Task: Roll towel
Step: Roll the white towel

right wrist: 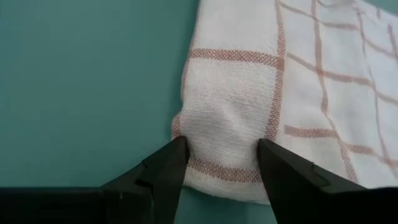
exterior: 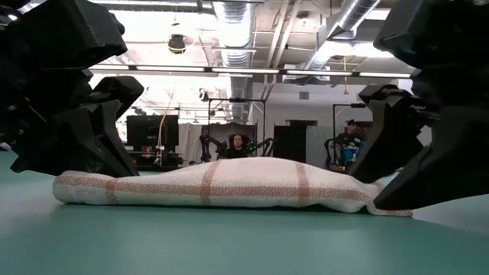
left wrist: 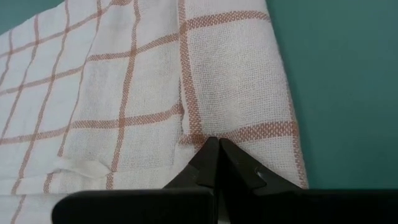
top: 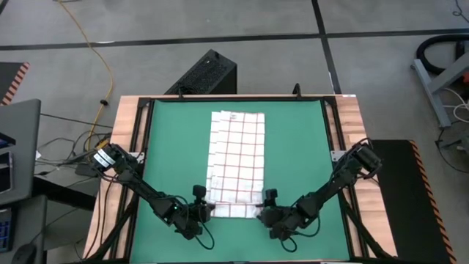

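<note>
The towel, white with red-brown grid lines, lies lengthwise on the green mat, its far part flat. In the low view its near end is a thick bulged fold resting on the mat. My left gripper is shut at the near left corner. My right gripper is open at the near right corner, its two fingers down on either side of a bulge of cloth. My left gripper has its shut fingertips on the folded near end, close to the towel's left edge, slanting down from the near side. The fingers hide whether cloth lies between them. The towel stays on the mat. My right gripper slants down from the near side onto the near right corner. One fingertip stands at the towel's side edge, the other on the cloth. The cloth bulges between them and lies on the mat.
Bare green mat lies on both sides of the towel. A black frame borders the mat. A black box stands beyond the far edge and a laptop to the left. Seated people show in the room behind.
</note>
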Motion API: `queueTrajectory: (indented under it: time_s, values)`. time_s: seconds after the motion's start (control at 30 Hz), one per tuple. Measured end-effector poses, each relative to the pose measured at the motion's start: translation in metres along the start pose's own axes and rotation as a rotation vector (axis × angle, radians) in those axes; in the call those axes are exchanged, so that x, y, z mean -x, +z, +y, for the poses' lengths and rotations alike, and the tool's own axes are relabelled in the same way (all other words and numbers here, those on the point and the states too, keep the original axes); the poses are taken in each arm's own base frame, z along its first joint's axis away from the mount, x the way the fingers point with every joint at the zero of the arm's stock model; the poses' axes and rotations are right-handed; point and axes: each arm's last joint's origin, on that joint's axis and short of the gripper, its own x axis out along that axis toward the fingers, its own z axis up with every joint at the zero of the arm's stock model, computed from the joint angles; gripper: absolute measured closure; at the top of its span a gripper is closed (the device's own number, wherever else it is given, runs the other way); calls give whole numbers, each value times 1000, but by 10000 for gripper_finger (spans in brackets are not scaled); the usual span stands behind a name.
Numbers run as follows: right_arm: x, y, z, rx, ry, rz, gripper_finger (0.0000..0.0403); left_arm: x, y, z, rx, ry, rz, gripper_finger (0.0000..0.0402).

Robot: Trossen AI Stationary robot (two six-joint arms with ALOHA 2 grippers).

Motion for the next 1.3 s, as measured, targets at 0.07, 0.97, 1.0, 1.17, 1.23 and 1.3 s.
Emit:
queueTrajectory:
  time_s: [0.07, 0.97, 1.0, 1.17, 1.23, 1.3]
  values:
    - [-1, 0, -1, -34, -4, 7, 183, 0, 0, 0, -7, 0, 0, 401]
    - [17, 25, 6, -214, 101, 57, 385, 58, 51, 21, -37, 48, -245, 402]
    - [18, 27, 7, -217, 125, 63, 385, 57, 50, 20, -57, 38, -265, 402]
    - [19, 30, 8, -216, 156, 69, 385, 42, 30, 19, -76, -83, -383, 402]
    - [19, 30, 8, -215, 157, 69, 385, 38, 19, 20, -48, -113, -431, 402]
    - [19, 30, 8, -214, 163, 74, 385, 35, 6, 23, -29, -119, -453, 402]
